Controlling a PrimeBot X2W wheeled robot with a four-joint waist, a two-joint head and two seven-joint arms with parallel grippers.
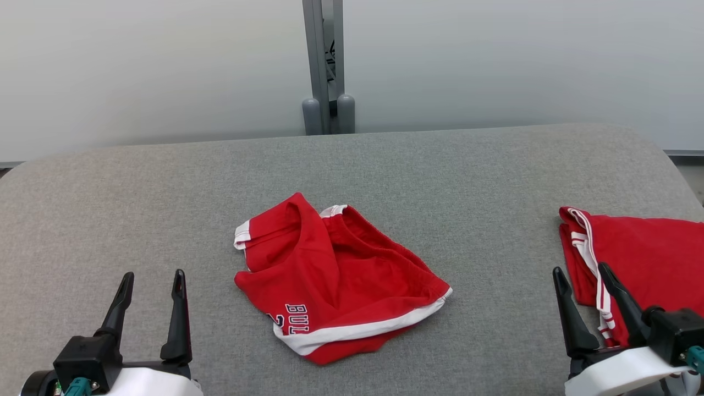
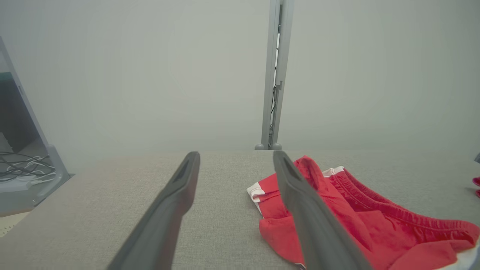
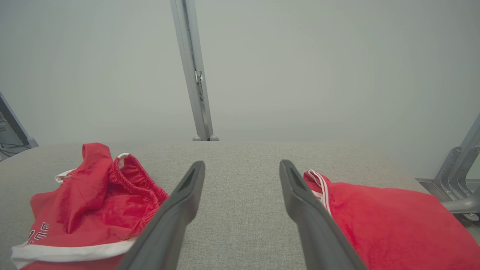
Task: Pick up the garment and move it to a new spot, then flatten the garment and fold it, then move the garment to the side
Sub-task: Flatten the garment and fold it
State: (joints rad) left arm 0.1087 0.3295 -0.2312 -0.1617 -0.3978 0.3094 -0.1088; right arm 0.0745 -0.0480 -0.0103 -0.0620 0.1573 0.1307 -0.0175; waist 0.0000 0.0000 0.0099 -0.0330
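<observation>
The crumpled red shorts (image 1: pixel 335 275) are lying in the middle of the grey table (image 1: pixel 110 187), white hem facing near. The left gripper (image 1: pixel 153 275) is hovering at the near left, fingers spread, holding nothing. The right gripper (image 1: pixel 581 269) is hovering at the near right, also spread and empty, by the left edge of a second garment (image 1: pixel 649 247), also red.

The shorts' (image 1: pixel 335 275) lettering (image 1: pixel 294 320) runs under a fold, only partly readable. The other garment (image 1: pixel 649 258) is cut by the right edge, its corner behind the right gripper (image 1: pixel 581 270).
</observation>
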